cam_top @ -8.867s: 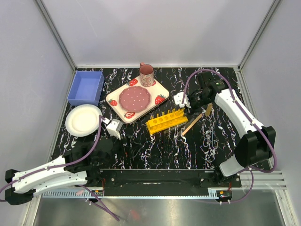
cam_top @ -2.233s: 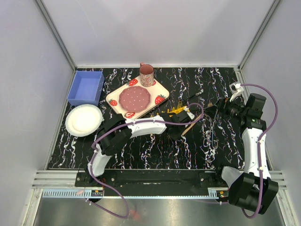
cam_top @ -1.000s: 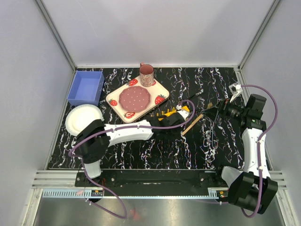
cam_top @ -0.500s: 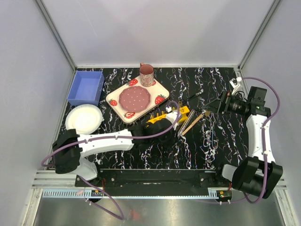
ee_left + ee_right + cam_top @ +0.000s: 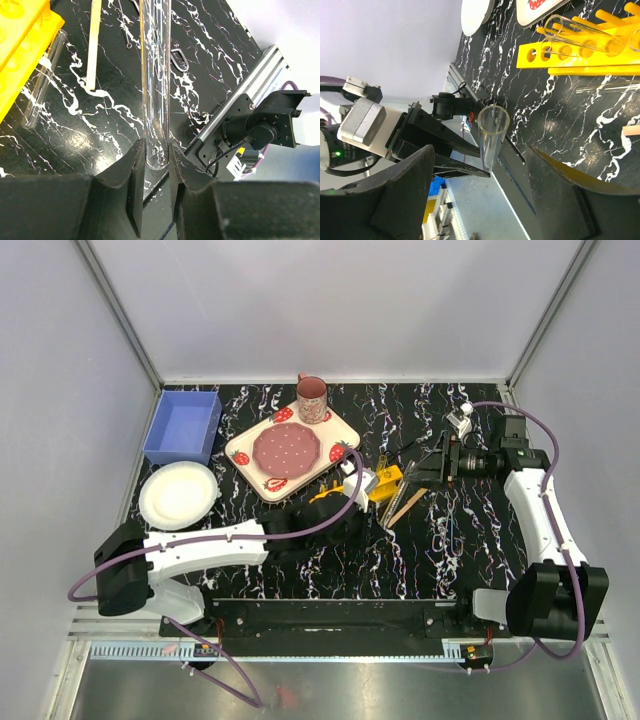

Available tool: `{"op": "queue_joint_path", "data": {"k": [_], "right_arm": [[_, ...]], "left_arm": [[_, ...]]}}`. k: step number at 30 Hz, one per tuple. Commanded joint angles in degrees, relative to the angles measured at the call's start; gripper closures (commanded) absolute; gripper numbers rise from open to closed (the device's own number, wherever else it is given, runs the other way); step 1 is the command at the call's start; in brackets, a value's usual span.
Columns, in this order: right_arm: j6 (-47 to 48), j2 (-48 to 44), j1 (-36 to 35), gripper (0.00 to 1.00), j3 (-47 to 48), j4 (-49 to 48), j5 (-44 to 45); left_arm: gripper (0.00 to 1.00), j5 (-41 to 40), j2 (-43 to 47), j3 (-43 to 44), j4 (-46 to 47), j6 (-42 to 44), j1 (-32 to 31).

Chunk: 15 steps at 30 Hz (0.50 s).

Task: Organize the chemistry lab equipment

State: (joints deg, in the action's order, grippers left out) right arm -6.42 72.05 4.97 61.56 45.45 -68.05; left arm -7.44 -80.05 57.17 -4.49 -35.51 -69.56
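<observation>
Left tool pinches clear tube over marbled black table; right tool gapes.

Setting: a robot test cell, dressed with chemistry-bench props rather than a working lab or a home.
Enclosure: blank pale wall panels are closing in three sides, with an aluminium frame post running up a corner.
Desk: a black, white-veined desk is filling the floor of the cell.
Rig: the left arm and right arm are reaching in from a black mounting plate at the near edge.
Lab props: a yellow test-tube rack is lying on the desk; a clear tube is showing up close in the left wrist view.
Odd props: a blue bin, strawberry plate, pink mug and white paper plate are sitting alongside.
</observation>
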Motion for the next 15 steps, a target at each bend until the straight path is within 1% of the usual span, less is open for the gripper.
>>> {"op": "queue_joint_path", "data": {"k": [1, 3, 7, 9, 10, 15], "right_arm": [[-5.53, 1.24, -0.58, 0.22, 3.91, -0.89, -2.70], [-7.46, 1.60, -0.93, 0.24, 4.80, -1.59, -2.70], [-10.46, 3.70, -1.46, 0.30, 5.76, -3.35, -2.88], [-10.98, 4.58, -1.54, 0.32, 6.90, -3.44, -2.88], [-11.07, 5.20, -1.54, 0.35, 7.25, -3.44, -2.79], [-10.38, 6.26, -1.72, 0.44, 8.75, -2.74, -1.30]], "left_arm": [[0.91, -0.20, 2.71, -0.92, 4.32, -1.14, -0.31], [0.91, -0.12, 2.88, -1.01, 5.63, -1.23, -0.40], [0.91, -0.12, 3.23, -0.92, 5.63, -0.88, -0.40], [0.91, -0.12, 3.23, -1.09, 5.46, -0.62, -0.40], [0.91, -0.12, 3.23, -1.18, 5.28, -0.62, -0.40], [0.91, 0.41, 3.23, -1.36, 5.19, -0.18, -0.40]]}}
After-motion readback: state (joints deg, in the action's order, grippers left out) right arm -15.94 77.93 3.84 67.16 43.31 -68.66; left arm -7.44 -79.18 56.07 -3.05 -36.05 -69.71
